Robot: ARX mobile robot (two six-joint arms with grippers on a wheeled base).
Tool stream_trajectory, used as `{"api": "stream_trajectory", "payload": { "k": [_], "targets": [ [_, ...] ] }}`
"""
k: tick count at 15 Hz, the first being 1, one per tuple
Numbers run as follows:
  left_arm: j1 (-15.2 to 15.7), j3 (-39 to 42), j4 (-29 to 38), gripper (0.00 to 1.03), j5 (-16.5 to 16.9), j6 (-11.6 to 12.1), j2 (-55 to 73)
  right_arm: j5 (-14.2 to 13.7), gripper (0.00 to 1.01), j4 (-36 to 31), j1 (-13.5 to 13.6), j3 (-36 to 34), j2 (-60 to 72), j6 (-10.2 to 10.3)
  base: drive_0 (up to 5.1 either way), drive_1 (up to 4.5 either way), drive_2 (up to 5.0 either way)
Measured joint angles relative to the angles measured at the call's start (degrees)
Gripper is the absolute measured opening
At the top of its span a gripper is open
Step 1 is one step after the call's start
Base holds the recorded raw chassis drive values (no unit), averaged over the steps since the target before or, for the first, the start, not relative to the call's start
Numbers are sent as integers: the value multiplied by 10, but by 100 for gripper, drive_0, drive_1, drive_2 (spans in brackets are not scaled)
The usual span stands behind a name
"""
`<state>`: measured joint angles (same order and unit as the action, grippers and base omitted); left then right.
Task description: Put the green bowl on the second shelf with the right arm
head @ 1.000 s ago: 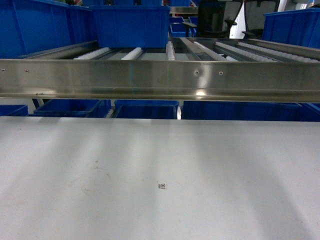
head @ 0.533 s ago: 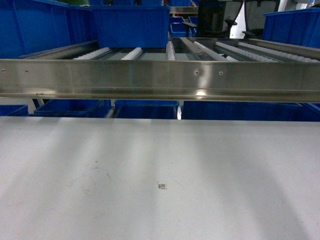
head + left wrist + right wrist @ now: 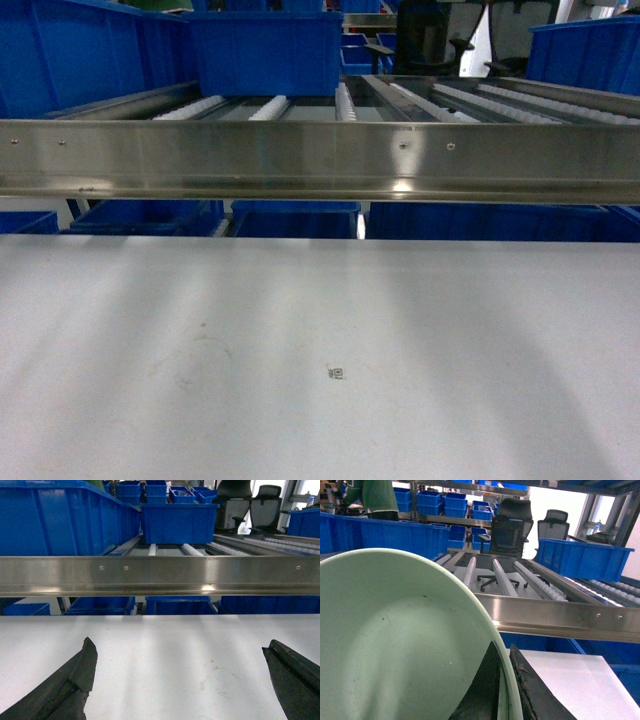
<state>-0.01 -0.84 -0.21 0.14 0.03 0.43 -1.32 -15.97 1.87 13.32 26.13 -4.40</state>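
Observation:
In the right wrist view the pale green bowl (image 3: 395,645) fills the left and lower part of the frame, tilted with its glossy inside facing the camera. My right gripper (image 3: 502,647) is shut on its rim, one black finger inside and one outside. Ahead of and slightly below the bowl lies the second shelf (image 3: 560,615), a steel rail with white roller tracks (image 3: 502,577) behind it. My left gripper (image 3: 178,645) stands open over the white table, nothing between its fingers. Neither gripper nor the bowl shows in the head view, where the shelf rail (image 3: 320,160) crosses the frame.
Blue bins stand on the shelf at the left (image 3: 265,50) and the far right (image 3: 585,50), with more under it (image 3: 295,218). The white table (image 3: 320,330) carries a small printed marker (image 3: 336,373). Office chairs (image 3: 512,527) and a person in green (image 3: 377,497) are beyond the rack.
The head view has shifted slightly: the table marker and the rack sit a little further right in the frame. No arm shows in any head frame.

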Motion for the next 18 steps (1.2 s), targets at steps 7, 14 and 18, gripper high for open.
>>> {"api": "stream_trajectory", "payload": {
  "k": [7, 14, 18],
  "targets": [
    [0, 0, 0, 98, -2, 0, 0, 2, 3, -1, 0, 0, 0, -1, -494, 251, 251],
    [0, 0, -1, 98, -2, 0, 0, 2, 3, -2, 0, 0, -1, -2, -502, 243, 243],
    [0, 0, -1, 98, -2, 0, 0, 2, 3, 0, 0, 0, 0, -2, -501, 244, 244]
  ]
}}
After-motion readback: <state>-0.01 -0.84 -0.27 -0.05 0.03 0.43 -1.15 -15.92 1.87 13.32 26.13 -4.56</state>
